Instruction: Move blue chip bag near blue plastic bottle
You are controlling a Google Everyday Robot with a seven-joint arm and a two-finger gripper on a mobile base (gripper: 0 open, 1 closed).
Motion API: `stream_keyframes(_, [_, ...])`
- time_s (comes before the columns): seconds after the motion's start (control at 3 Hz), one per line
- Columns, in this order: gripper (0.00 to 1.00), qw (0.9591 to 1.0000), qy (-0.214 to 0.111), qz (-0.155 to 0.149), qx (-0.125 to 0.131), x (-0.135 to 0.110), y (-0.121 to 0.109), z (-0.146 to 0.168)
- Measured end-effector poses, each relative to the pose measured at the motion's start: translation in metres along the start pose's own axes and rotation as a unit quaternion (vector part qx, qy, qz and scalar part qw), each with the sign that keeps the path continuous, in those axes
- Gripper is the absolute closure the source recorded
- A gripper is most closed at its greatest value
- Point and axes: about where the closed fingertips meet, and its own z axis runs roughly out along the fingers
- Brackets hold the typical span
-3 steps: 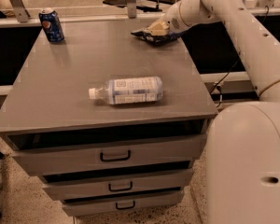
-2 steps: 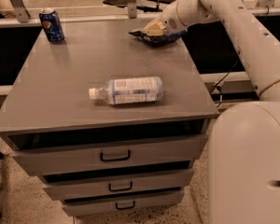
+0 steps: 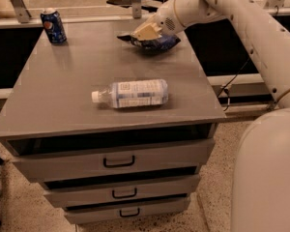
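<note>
The blue chip bag (image 3: 159, 43), dark and crinkled, is at the far right of the grey tabletop (image 3: 63, 91). My gripper (image 3: 146, 32) reaches in from the upper right and is shut on the bag's upper left part, with its tan fingers (image 3: 150, 31) over the foil. The blue plastic bottle (image 3: 135, 93) lies on its side near the middle front of the table, white cap pointing left. The bag is well behind the bottle, apart from it.
A dark blue soda can (image 3: 53, 26) stands upright at the far left corner. The table is a cabinet with three drawers (image 3: 118, 162) below. My white arm (image 3: 251, 28) spans the right side, and the robot body (image 3: 266, 178) is at the lower right.
My gripper has moved left and slightly toward the front, and the chip bag has shifted left with it. The bottle and the can have not moved.
</note>
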Motion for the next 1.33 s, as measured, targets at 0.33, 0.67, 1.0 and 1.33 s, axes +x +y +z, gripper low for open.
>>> stream_keyframes(0.33, [1.0,0.9994,0.001,0.016,-0.03,-0.006,0.04,-0.008])
stream_keyframes(0.67, [1.0,0.998,0.001,0.032,-0.055,-0.009,0.076,-0.014])
stream_keyframes(1.0, [1.0,0.9956,-0.006,0.043,-0.083,-0.016,0.107,-0.015])
stream_keyframes(1.33, [1.0,0.9932,-0.011,0.043,-0.107,-0.025,0.128,-0.012])
